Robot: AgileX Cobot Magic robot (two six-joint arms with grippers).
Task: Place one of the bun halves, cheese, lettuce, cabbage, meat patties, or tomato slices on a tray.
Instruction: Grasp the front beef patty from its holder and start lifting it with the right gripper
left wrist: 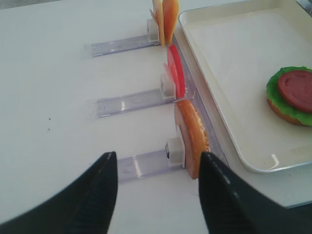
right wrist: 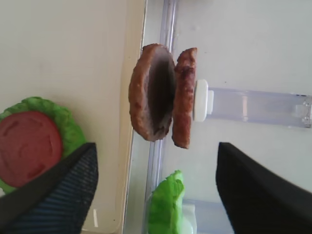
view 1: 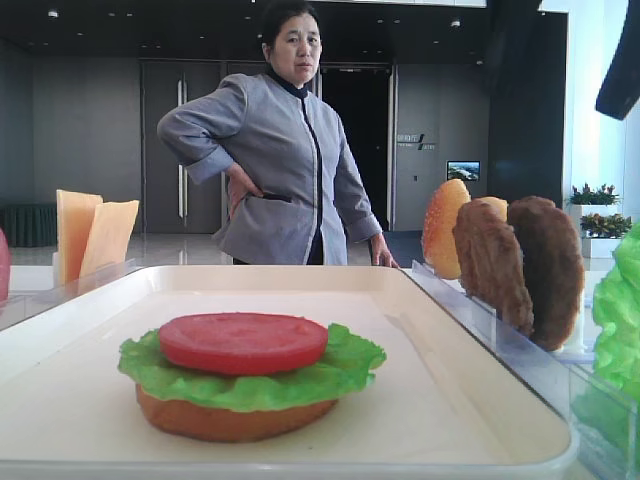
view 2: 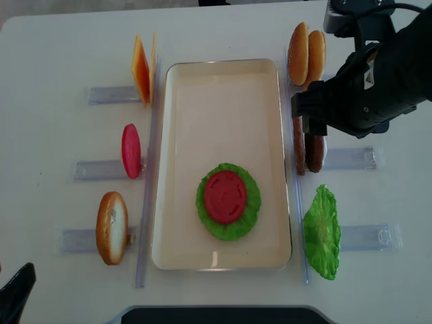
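The cream tray (view 2: 223, 88) holds a stack of an orange bun base (view 1: 230, 420), green lettuce (view 2: 251, 202) and a red tomato slice (view 2: 225, 196). Two brown meat patties (right wrist: 161, 95) stand on edge in a clear holder right of the tray. My right gripper (right wrist: 156, 145) hovers over them, open, with nothing between its fingers. In the left wrist view my left gripper (left wrist: 157, 155) is open and empty beside a sesame bun half (left wrist: 192, 136). Beyond that bun stand a tomato slice (left wrist: 176, 78) and cheese (left wrist: 165, 19).
Two more bun halves (view 2: 305, 54) and a lettuce leaf (view 2: 321, 233) stand in holders on the right. Clear acrylic rails (view 2: 150, 169) run along both long sides of the tray. A person (view 1: 285, 150) stands behind the table's far edge.
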